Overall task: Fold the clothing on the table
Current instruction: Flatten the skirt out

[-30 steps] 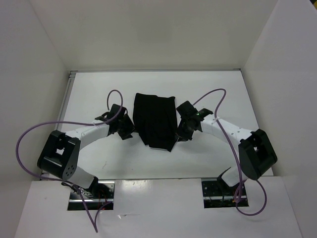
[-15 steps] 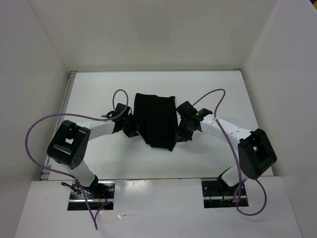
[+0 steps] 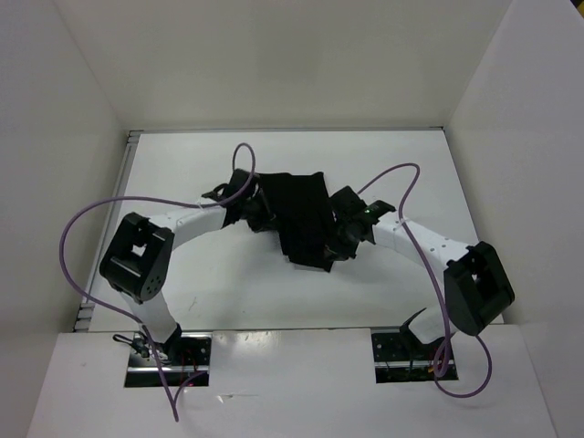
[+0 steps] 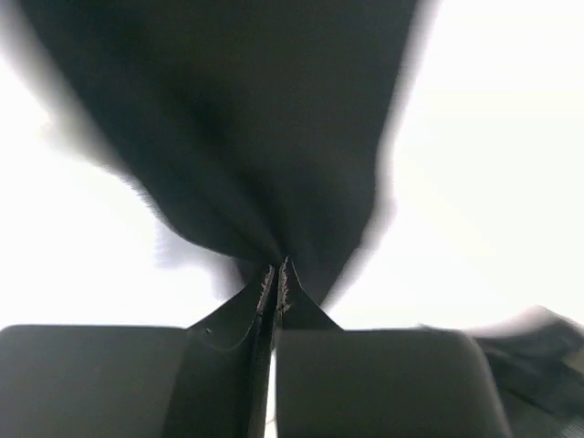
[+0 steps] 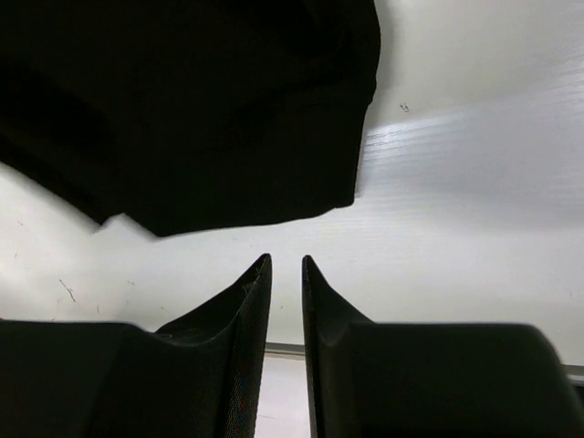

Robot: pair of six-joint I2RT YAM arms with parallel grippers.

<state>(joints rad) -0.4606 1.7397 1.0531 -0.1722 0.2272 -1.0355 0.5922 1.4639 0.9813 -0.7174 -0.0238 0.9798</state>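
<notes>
Item: black cloth (image 3: 301,219), mid surface (image 3: 182,173), a bit far of ctr. Left jaws clenched on its left edge, prob. to lift and carry it over for a fold. Right jaws parted, empty, just beside cloth's near right corner. White surface shows all round the cloth; rim well apart.

Three plain white walls close in the scene: a back wall (image 3: 292,64) across the top, a left wall (image 3: 55,164) and a right wall (image 3: 529,146) slanting outward toward the near side. They meet at straight seams in the two far corners. Along the bottom of the top view lies a flat white front panel (image 3: 292,388), faintly scuffed. Two rectangular cut-outs open in it, a left cut-out (image 3: 196,351) and a right cut-out (image 3: 388,351), each showing shiny metal plate inside.
</notes>
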